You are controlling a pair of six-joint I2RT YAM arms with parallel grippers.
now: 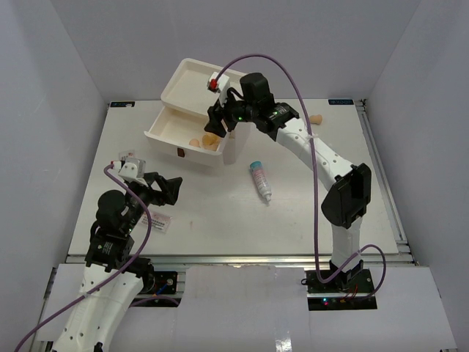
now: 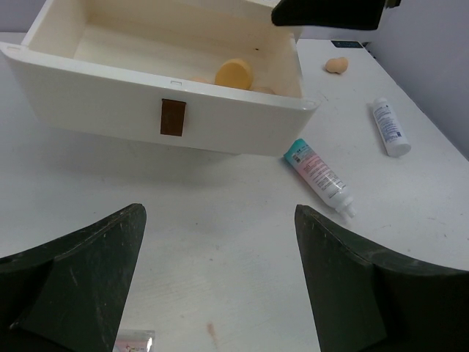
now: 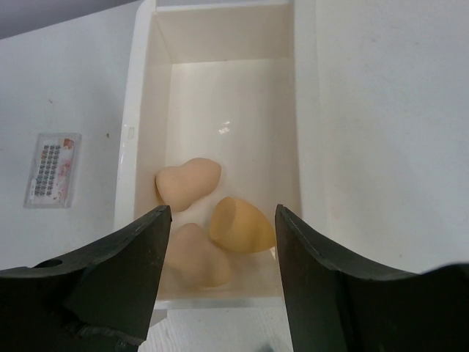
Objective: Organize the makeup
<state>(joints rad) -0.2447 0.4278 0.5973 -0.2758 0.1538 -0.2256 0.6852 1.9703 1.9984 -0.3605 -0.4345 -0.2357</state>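
Observation:
Three tan sponges [image 3: 188, 181] lie at the near end of the open cream drawer [image 3: 143, 110]; one is darker orange [image 3: 242, 225]. My right gripper [image 3: 222, 213] hangs open just above them, holding nothing, at the drawer's right end [image 1: 215, 126]. A fourth sponge [image 1: 316, 119] rests on the table at the back right. The teal-pink labelled tube [image 1: 260, 180] lies mid-table, and a plain white tube [image 2: 389, 126] lies further right. The flat packet [image 1: 157, 220] sits by my left gripper [image 1: 167, 188], which stands open and empty over bare table [image 2: 218, 213].
The cream drawer chest [image 1: 192, 79] stands at the back left, its upper tray open as well. The right arm reaches across the table's middle towards it. White walls enclose the table on three sides.

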